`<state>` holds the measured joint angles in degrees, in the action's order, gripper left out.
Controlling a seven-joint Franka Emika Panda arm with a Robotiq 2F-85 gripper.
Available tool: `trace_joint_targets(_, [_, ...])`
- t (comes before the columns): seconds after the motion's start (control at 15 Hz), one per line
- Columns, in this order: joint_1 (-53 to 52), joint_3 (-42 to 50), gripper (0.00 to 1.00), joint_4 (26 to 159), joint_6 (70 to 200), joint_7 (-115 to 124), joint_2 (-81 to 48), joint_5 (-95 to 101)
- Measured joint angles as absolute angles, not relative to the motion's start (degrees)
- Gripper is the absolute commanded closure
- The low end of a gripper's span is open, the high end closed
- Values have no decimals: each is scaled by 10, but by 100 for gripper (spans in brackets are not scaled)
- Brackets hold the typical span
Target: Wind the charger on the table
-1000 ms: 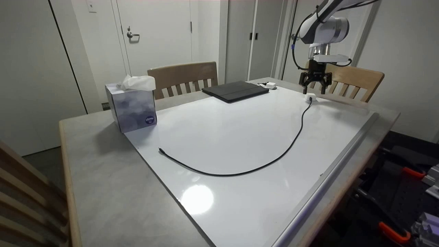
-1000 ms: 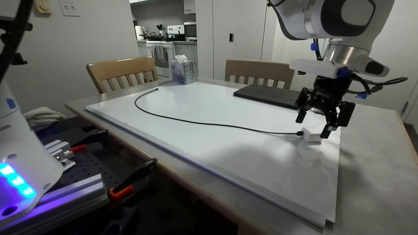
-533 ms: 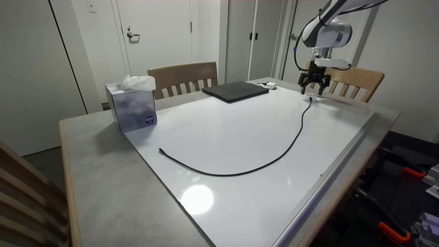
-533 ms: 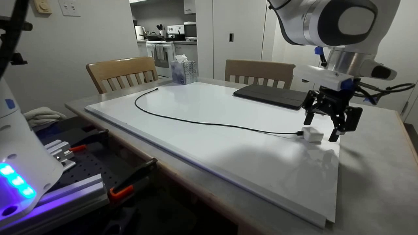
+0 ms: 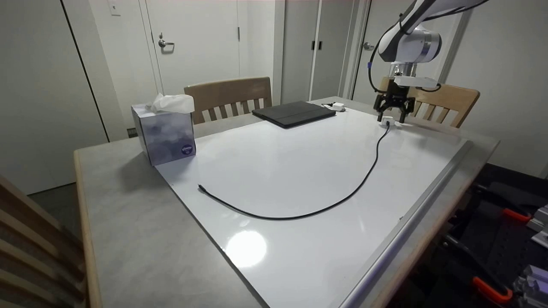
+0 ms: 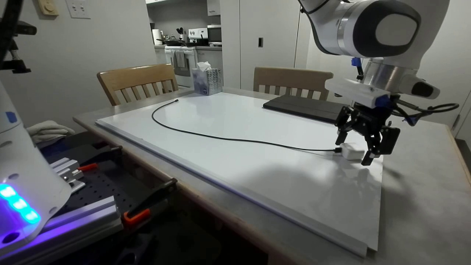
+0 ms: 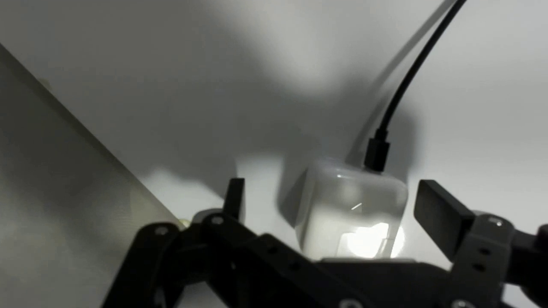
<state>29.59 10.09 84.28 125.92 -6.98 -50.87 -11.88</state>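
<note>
The glossy white, grey-edged surface point(image 5: 291, 171) carries a charger point(image 5: 280, 218) in a wide curve, a dark slab point(image 5: 294, 114), a white block point(image 5: 338, 106) and a tissue box point(image 5: 169, 136).

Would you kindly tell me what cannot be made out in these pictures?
Plug block: lower part covered by the end effector, wrist view.
Cable: far end cut off by the top edge, wrist view.
Dark slab: picture-right end behind the end effector, in an exterior view.
Nearest chair: cut off by the left edge, in an exterior view.

One table point(image 5: 132, 244), one tissue box point(image 5: 169, 139), three chairs point(image 5: 229, 90).
</note>
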Motion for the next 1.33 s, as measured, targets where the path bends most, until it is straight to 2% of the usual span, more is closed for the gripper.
trace_joint_targets(0.47, [305,87,0,884,1281,-70,-471,-197])
trace_joint_targets(1.07, [299,88,0,915,1345,-67,-464,-191])
trace_joint_targets(1.13, [297,88,9,917,1349,-67,-464,-189])
trace_joint_targets(1.2, [297,88,26,919,1351,-67,-464,-188])
trace_joint_targets(1.33, [296,89,41,922,1353,-67,-464,-185])
